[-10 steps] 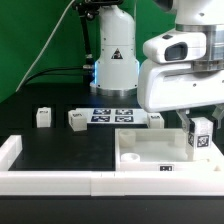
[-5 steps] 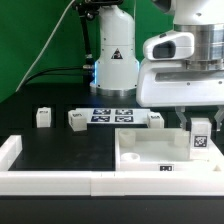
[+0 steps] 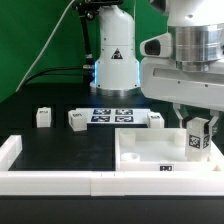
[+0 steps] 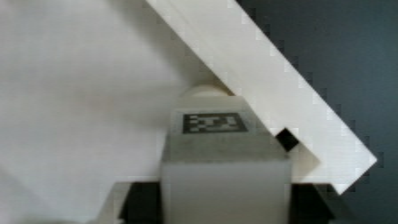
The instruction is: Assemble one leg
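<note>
Black table [image 3: 70, 150], claw [image 3: 196, 128] clamping leg [image 3: 197, 139] above panel [image 3: 150, 150].

Words or numbers: none can be read in either view.
Robot base [image 3: 116, 62]: a black triangle sign with a small mark inside; the mark is too small to make out.
Marker board [image 3: 118, 116]: black-and-white square tags, just patterns, no letters.
Held leg [image 3: 198, 137]: square black-and-white tags on its faces; the wrist view shows another one close up, only blocky shapes.
Loose legs on the table [image 3: 42, 117] [image 3: 78, 118] [image 3: 157, 119]: small tags too, too small to read.
Big white panel [image 3: 140, 157]: a tiny dark tag [image 3: 166, 168] on its front edge, too small to read.
</note>
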Controlling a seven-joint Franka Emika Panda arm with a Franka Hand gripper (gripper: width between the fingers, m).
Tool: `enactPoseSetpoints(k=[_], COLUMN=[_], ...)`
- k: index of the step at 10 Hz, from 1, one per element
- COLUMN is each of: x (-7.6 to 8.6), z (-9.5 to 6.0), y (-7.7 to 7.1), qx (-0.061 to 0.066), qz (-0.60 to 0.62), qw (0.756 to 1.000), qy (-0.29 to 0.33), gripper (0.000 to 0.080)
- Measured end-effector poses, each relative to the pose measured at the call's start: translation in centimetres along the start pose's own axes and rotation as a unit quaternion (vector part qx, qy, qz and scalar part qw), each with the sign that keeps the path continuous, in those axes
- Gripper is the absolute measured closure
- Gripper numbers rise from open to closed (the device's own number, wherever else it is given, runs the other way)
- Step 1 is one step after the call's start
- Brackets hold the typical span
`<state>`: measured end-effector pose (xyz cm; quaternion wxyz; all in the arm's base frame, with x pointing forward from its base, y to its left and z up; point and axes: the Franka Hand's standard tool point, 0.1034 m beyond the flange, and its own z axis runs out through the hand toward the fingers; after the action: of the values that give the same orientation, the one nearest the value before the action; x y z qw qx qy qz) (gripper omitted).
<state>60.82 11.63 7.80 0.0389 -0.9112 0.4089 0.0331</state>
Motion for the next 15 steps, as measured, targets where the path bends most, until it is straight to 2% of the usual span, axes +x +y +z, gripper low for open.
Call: enactPoseSetpoints(k=[4, 6, 7, 8, 9, 10, 12, 15], x=[-0.3, -0.4, -0.4, -0.5, -0.7, -0.8, -0.9, -0.1], z=[0.0, 0.1, 0.1, 0.1, 0.0, -0.1, 0.0, 0.2], y=[-0.2, -0.2, -0.2, -0.4, -0.6, -0.7, -0.9, -1.0], qx=[0.005, 0.005, 0.005, 0.005, 0.005, 0.004, -0.002, -0.006], qz=[0.225, 0.243, 0.213, 0.2, 0.142, 0.046, -0.094, -0.288], qw=[0.974, 0.97, 0.977, 0.98, 0.99, 0.999, 0.996, 0.958], qy=[-0.009, -0.011, -0.01, -0.011, -0.009, -0.005, 0.002, 0.006], gripper=[0.0506, 0.0501, 0.0292, 0.0292, 0.018, 0.0159, 0.0151, 0.0151])
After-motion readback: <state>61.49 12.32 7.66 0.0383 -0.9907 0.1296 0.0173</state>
